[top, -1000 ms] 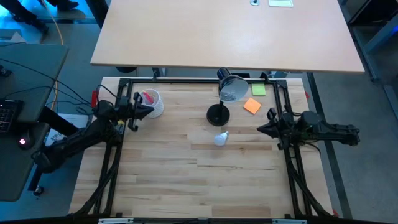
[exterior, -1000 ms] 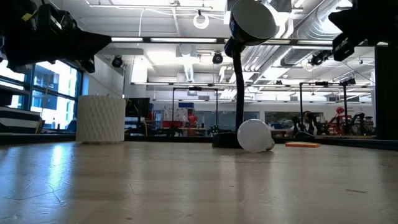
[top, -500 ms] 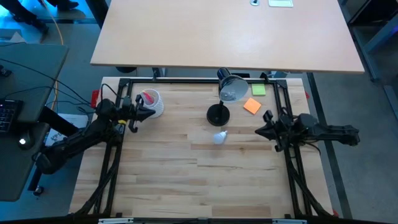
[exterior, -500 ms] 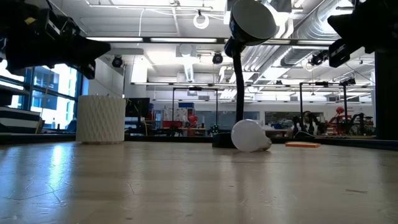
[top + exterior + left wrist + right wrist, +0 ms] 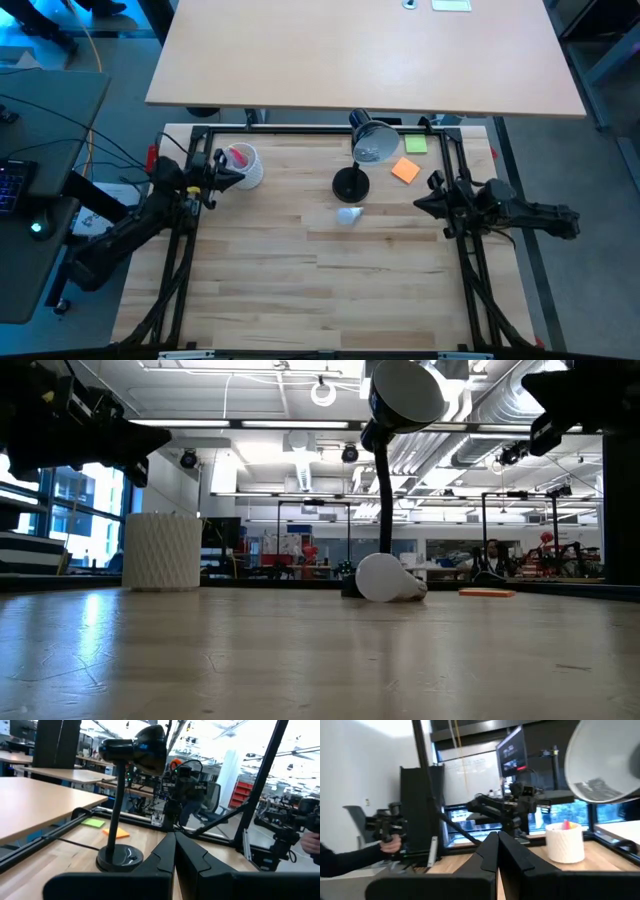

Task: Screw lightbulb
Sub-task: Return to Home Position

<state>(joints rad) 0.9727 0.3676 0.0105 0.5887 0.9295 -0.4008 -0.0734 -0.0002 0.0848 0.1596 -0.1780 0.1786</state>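
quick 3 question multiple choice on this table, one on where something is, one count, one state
1. Where is the bulb?
A) in the lamp head
B) on the table, by the lamp's base
C) on the floor

2. How many sticky notes lie by the lamp?
A) two
B) one
C) four

3. The right gripper is:
A) open
B) shut on the bulb
C) shut, empty

Answers: 1 B, it lies on its side on the wood next to the base. 2 A, one orange and one green show in the high view. 3 C, its fingers meet in the right wrist view with nothing between them.
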